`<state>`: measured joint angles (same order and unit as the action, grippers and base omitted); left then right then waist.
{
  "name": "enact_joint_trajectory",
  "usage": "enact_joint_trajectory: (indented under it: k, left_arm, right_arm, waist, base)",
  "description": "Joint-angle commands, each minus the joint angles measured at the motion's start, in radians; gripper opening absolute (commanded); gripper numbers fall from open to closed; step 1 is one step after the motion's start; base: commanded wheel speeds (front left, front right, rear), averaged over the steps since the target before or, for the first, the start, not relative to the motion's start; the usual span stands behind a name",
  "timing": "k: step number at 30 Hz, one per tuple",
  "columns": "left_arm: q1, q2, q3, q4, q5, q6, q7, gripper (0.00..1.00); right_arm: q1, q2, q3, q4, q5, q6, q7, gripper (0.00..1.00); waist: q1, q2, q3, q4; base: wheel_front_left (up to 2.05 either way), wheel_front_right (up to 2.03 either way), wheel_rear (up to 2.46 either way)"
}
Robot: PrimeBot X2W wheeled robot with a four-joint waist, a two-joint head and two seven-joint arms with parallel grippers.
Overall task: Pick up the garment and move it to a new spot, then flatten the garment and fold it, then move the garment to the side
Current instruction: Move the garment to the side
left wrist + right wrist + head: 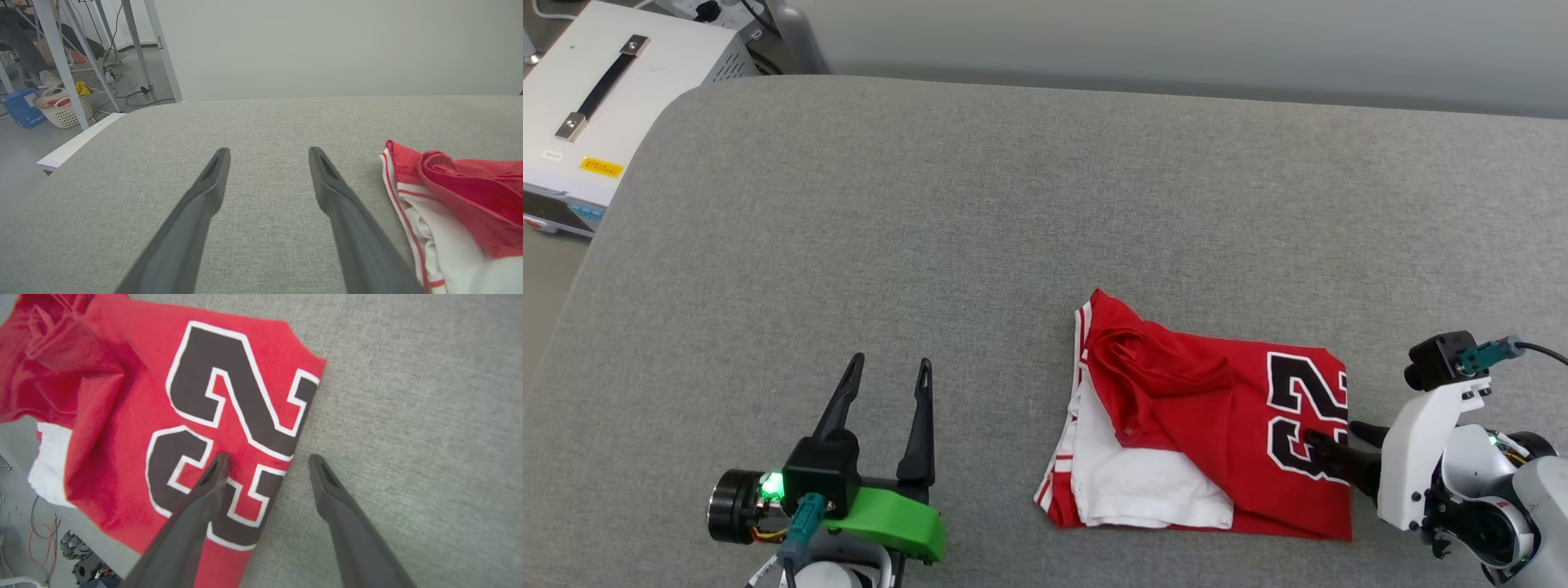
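The shirt (1201, 425), judged roughly folded, is being straddled at its numbered edge by the spread right claw (1331, 434) above the table (931, 204), right of the spread, empty left claw (890, 362), the sideways move being awaited.

Red-and-white garment (1176, 425), black "23"; grey table (931, 245).

You can read one number, "23", in black figures with a white outline, on the red face of the garment (1225, 457). In the right wrist view it is large and clear. The yellow label (601, 167) on the white case (645, 82) and the white print on the blue box (20, 109) are too small to read.
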<state>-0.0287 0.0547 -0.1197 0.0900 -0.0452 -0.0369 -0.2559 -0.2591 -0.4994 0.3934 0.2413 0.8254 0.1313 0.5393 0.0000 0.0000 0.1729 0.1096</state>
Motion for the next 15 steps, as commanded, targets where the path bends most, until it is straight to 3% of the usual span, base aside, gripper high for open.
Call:
enact_joint_trajectory:
  k: [1, 13, 14, 15]
  left_arm:
    - [-0.02, -0.004, -0.001, 0.003, -0.007, -0.004, -0.006, 1.0]
    - [-0.033, -0.004, -0.006, 0.012, -0.009, -0.005, -0.006, 1.0]
    - [-0.033, -0.004, -0.007, 0.013, -0.01, -0.004, -0.006, 1.0]
    - [-0.034, -0.004, -0.008, 0.013, -0.011, -0.003, -0.006, 1.0]
  right_arm:
    - [-0.008, 0.012, 0.009, 0.02, 0.013, -0.001, -0.015, 1.0]
    - [-0.041, 0.046, 0.145, 0.119, 0.059, -0.001, -0.106, 1.0]
    - [-0.048, 0.042, 0.152, 0.122, 0.053, -0.001, -0.133, 0.44]
    - [-0.055, 0.04, 0.154, 0.127, 0.049, -0.001, -0.154, 0.12]
  waist:
    - [0.0, 0.0, 0.011, 0.011]
    - [0.0, 0.0, 0.018, 0.029]
    - [0.0, 0.0, 0.019, 0.029]
    - [0.0, 0.0, 0.019, 0.03]
  base:
    - [0.0, 0.0, 0.0]
    - [0.0, 0.0, 0.0]
    - [0.0, 0.0, 0.0]
    - [0.0, 0.0, 0.0]
